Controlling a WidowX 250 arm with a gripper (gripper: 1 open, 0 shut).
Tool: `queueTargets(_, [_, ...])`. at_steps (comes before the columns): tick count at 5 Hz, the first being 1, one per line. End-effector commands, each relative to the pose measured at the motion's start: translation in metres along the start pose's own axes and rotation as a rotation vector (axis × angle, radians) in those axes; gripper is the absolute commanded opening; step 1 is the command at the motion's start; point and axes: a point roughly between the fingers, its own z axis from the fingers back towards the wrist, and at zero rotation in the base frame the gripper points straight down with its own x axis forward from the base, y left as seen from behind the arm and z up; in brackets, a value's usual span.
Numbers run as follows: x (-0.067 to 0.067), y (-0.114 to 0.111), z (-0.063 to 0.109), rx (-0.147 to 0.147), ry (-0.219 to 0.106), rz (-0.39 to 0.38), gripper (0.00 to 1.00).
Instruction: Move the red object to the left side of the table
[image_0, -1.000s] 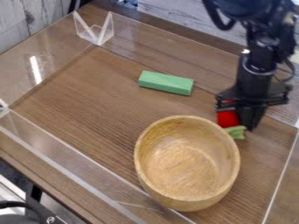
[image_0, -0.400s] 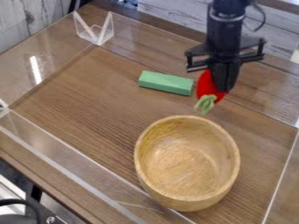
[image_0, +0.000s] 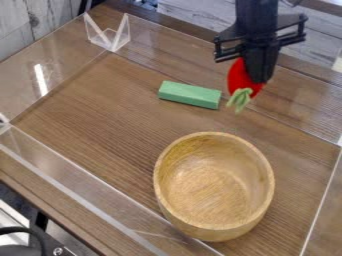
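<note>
The red object (image_0: 242, 84), a small glossy strawberry-shaped toy with a green leafy end pointing down, hangs in the air above the right part of the brown wood-grain table (image_0: 107, 115). My gripper (image_0: 250, 72) is shut on the red object from above, its black fingers pointing almost straight down. The toy is off the tabletop, just right of the green block.
A flat green rectangular block (image_0: 190, 95) lies near the table's middle. A large wooden bowl (image_0: 214, 184) sits at the front right. Clear acrylic walls (image_0: 60, 165) border the table, with a clear bracket (image_0: 107, 33) at the far left corner.
The gripper has lifted the red object off the table at the right and carried it up and leftward, from beside the bowl to above the green block's right end.
</note>
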Motion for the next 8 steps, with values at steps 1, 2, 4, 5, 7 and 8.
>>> queueTargets(1, [-0.009,-0.022,0.029,-0.082,-0.081,0.019,0.00])
queueTargets(2, [-0.023,-0.031,0.028,-0.084,-0.104,0.045,0.00])
queueTargets(4, [-0.038,-0.040,0.048,-0.087,-0.102,-0.017,0.00])
queueTargets(5, [-0.036,-0.037,0.053,-0.085,-0.114,-0.012,0.00])
queueTargets(7, [-0.029,-0.012,0.055,-0.070,-0.134,-0.045,0.00])
queueTargets(8, [-0.026,0.006,0.050,-0.060,-0.133,-0.082,0.00])
